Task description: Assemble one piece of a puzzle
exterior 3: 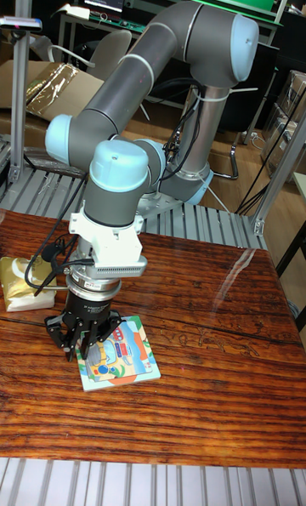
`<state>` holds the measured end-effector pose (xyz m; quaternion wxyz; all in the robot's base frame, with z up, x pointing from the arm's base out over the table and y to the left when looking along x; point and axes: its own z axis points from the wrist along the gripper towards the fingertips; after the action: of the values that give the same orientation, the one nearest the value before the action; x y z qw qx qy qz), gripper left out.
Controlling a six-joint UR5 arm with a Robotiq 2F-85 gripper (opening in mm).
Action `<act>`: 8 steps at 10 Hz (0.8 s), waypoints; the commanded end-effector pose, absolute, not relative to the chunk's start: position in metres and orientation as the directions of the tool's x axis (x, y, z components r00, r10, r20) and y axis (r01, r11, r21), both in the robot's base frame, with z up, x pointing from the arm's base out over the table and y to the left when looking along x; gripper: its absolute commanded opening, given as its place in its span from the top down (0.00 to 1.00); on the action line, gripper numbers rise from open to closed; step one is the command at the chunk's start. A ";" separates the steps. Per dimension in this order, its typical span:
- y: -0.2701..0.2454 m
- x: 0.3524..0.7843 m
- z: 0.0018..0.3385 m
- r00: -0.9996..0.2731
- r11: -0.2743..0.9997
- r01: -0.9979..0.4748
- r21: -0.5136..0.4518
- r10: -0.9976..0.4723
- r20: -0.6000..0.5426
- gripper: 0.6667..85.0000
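Observation:
A square puzzle board (123,360) with a colourful cartoon picture and a pale blue rim lies flat on the wooden table (212,336), left of centre. My gripper (85,349) hangs straight down over the board's upper left corner, its black fingers (70,344) close together and reaching the board's surface. The gripper's body hides that corner, so I cannot see whether a loose puzzle piece sits between the fingers. No separate piece shows elsewhere on the table.
A yellow and white bag (25,283) lies at the table's left edge, close behind the gripper. A black cable (44,264) loops from the wrist above it. Metal rails border the table front and back.

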<state>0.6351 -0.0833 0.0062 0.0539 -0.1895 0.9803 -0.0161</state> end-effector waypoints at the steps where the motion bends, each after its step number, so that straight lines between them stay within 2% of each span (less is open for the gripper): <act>1: -0.084 0.637 0.008 -0.922 0.927 -0.370 -0.052 -0.374 -0.102 0.67; 8: -0.081 0.632 0.014 -0.933 0.936 -0.350 -0.048 -0.353 -0.073 0.67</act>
<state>0.6326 -0.0837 0.0118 0.0416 -0.1896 0.9807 -0.0221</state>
